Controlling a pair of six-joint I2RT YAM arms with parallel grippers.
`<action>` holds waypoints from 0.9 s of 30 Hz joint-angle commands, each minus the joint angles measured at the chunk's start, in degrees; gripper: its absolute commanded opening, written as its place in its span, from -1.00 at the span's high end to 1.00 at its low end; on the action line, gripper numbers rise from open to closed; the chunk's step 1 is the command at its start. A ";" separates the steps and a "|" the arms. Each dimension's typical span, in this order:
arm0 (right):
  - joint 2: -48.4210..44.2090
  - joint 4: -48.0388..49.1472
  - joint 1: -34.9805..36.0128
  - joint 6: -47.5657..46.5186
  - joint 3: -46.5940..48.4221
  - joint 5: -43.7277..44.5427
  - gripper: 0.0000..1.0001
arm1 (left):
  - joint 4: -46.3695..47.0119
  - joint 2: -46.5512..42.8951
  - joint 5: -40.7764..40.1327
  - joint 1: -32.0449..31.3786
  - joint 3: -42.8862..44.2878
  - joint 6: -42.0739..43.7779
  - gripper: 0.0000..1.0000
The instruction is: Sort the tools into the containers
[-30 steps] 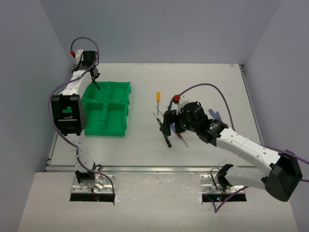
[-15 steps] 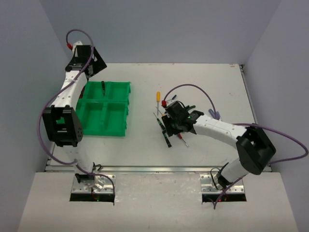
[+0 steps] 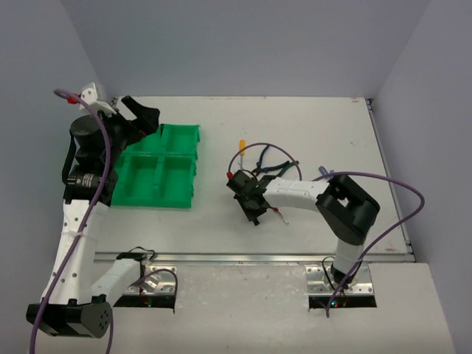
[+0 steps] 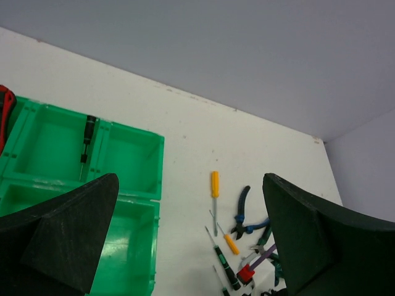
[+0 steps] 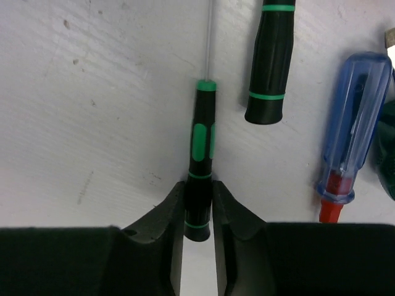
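Note:
My right gripper (image 5: pixel 199 203) is shut on the butt of a thin black-and-green screwdriver (image 5: pixel 200 154) that lies flat on the table; in the top view this gripper (image 3: pixel 252 208) sits at the near left of the tool pile. My left gripper (image 4: pixel 190 179) is open and holds nothing, raised over the far left corner of the green bin (image 3: pixel 196 171). A black screwdriver (image 4: pixel 88 132) lies in one far compartment of the bin (image 4: pixel 157 166). A red handle (image 4: pixel 5 111) shows in the compartment left of it.
Loose tools lie right of the bin: a yellow screwdriver (image 4: pixel 214 185), blue pliers (image 4: pixel 241 209) and a shorter yellow-handled driver (image 4: pixel 231 243). Beside the held one lie a thicker black-and-green handle (image 5: pixel 271 61) and a clear blue screwdriver (image 5: pixel 352 117).
The left gripper opened, dropped the black screwdriver into a far compartment, then lifted and drew back left. The right gripper came down and closed on the black-and-green screwdriver.

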 commanded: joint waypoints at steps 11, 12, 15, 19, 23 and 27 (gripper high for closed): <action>-8.12 7.58 3.34 0.32 -0.44 -14.85 1.00 | 1.19 -4.93 12.91 -0.16 -11.30 2.11 -1.00; -10.14 7.49 3.32 0.14 -0.21 -15.19 1.00 | 2.52 -5.10 15.38 -0.16 -12.65 1.38 -1.00; -16.18 6.97 3.21 -0.92 1.45 -15.28 1.00 | 9.98 -5.65 25.31 -0.16 -17.54 -2.90 -1.00; -21.31 6.61 1.58 -1.71 4.38 -15.45 1.00 | 25.63 -5.82 35.32 -0.16 -24.57 -12.44 -1.00; -23.36 6.80 -0.52 -2.99 6.09 -17.12 1.00 | 40.11 -5.19 41.48 -1.79 -30.93 -20.82 -1.00; -25.31 10.76 -1.40 -3.90 5.81 -19.67 1.00 | 47.12 -3.83 41.42 -7.53 -32.74 -24.08 -1.00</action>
